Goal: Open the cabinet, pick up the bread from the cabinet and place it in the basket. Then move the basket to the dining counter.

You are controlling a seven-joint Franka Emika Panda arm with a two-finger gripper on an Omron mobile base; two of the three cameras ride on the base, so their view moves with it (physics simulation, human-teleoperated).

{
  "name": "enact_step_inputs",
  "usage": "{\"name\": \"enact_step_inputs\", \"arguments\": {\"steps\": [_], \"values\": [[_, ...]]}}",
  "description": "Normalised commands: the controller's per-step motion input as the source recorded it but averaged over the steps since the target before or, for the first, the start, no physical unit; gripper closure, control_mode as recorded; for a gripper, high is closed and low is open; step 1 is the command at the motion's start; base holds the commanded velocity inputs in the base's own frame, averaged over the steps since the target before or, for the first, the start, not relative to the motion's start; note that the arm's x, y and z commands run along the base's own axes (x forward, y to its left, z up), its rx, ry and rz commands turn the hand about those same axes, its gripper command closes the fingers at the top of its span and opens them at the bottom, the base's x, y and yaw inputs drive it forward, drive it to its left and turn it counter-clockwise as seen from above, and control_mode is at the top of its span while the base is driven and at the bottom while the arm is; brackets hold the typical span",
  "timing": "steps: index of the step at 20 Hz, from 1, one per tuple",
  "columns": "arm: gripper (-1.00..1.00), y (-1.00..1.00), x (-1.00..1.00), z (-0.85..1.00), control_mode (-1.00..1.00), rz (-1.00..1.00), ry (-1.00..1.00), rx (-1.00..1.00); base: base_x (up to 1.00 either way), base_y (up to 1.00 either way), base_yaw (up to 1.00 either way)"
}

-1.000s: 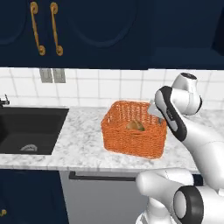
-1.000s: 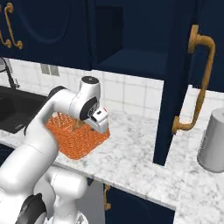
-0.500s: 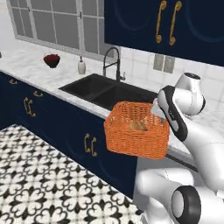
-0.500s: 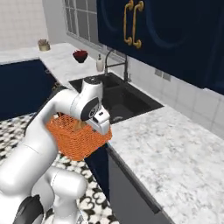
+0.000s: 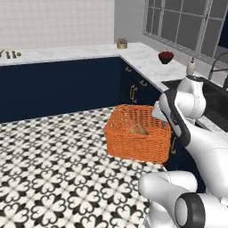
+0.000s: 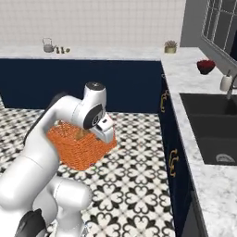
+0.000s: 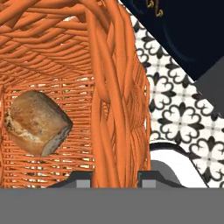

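Basket hangs above the tiled floor, its wall pinched between the nearly closed gripper. Bread lies inside. Fingertips seem mostly cut off.

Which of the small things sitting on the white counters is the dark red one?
The dark red bowl on the marbled counter under the window. The small potted plant in the corner is tan and green, and the kettle is grey.

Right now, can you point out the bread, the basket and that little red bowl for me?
bread (image 7: 37, 121): hand view, on its browned crust.
basket (image 5: 138, 147): left base view, on its near woven wall.
red bowl (image 6: 205, 66): right base view, on its side, on the counter by the window.
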Motion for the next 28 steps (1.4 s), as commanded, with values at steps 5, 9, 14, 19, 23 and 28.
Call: {"name": "enact_step_inputs", "arguments": {"steps": [5, 9, 14, 19, 23, 28], "values": [[1.0, 0.0, 0.0, 0.0, 1.0, 0.0, 0.0, 0.0, 1.0, 0.16, 0.05], [1.0, 0.0, 0.0, 0.0, 1.0, 0.0, 0.0, 0.0, 1.0, -0.04, -0.08], [1.0, 0.0, 0.0, 0.0, 1.0, 0.0, 0.0, 0.0, 1.0, 0.0, -0.03], [1.0, 0.0, 0.0, 0.0, 1.0, 0.0, 0.0, 0.0, 1.0, 0.0, -0.01], [1.0, 0.0, 0.0, 0.0, 1.0, 0.0, 0.0, 0.0, 1.0, 0.02, 0.01], [1.0, 0.0, 0.0, 0.0, 1.0, 0.0, 0.0, 0.0, 1.0, 0.25, 0.07]]}}
